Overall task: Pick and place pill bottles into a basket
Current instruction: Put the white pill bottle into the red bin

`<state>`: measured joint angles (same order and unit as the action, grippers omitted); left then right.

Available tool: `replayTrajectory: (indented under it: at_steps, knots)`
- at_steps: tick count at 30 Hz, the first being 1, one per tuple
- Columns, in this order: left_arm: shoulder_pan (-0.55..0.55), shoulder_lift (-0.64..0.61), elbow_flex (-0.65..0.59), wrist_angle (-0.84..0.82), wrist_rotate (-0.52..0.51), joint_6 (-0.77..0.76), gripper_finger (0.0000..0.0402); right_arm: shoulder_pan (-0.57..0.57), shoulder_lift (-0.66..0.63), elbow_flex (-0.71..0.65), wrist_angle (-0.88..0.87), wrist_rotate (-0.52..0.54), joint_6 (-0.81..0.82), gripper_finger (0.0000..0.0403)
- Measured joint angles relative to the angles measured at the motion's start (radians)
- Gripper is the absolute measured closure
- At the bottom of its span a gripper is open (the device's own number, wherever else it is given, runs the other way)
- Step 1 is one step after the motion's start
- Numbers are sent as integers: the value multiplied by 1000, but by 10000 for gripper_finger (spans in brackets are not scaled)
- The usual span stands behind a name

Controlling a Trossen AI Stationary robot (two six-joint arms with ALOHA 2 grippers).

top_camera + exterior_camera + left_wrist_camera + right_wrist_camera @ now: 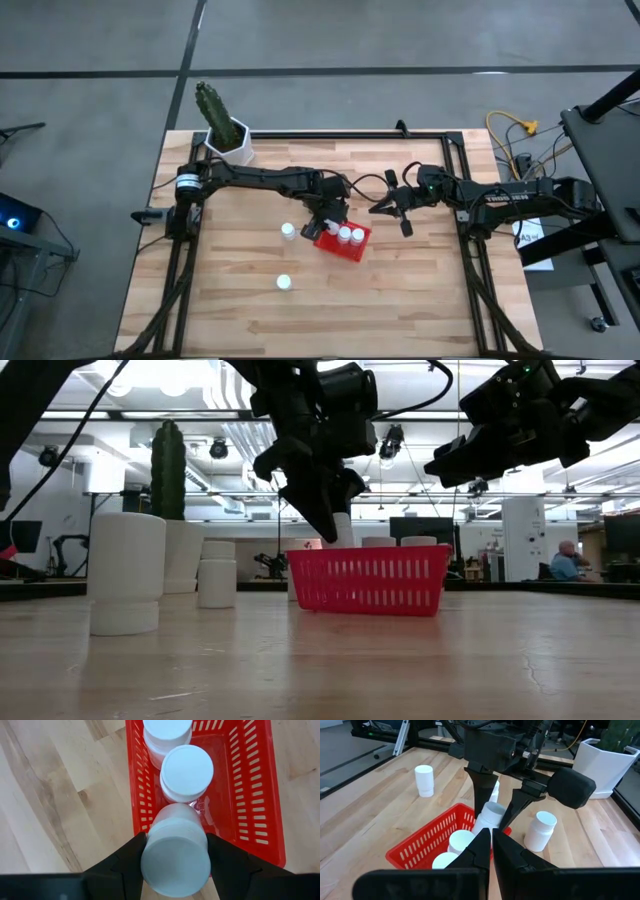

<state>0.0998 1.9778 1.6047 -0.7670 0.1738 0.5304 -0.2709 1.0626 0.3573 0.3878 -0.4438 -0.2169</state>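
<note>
holding bottle (175, 857) upright, left gripper (175, 862) clamped on it above near end of basket (272, 795), at worktop centre. two bottles already inside. open slot lay straight below. right gripper (490, 851) shut, idle beside basket.

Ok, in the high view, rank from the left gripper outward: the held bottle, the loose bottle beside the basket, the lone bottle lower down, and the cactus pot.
1. Held pill bottle, between the left gripper's fingers, at the red basket's end.
2. Loose bottle, just left of the basket.
3. Lone bottle, toward the table's front.
4. Cactus pot, back-left corner.
</note>
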Motion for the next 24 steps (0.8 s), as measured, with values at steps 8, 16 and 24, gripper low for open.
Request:
replayTrajectory:
  at_steps: [8,16,24]
  knots:
    - [0,0,0,0,0,0,231,0,0,0,0,0,0,394]
    - [0,0,0,0,0,-2,218,0,0,0,0,0,2,394]
    - [0,0,-1,0,0,-10,195,0,0,0,-1,0,5,394]
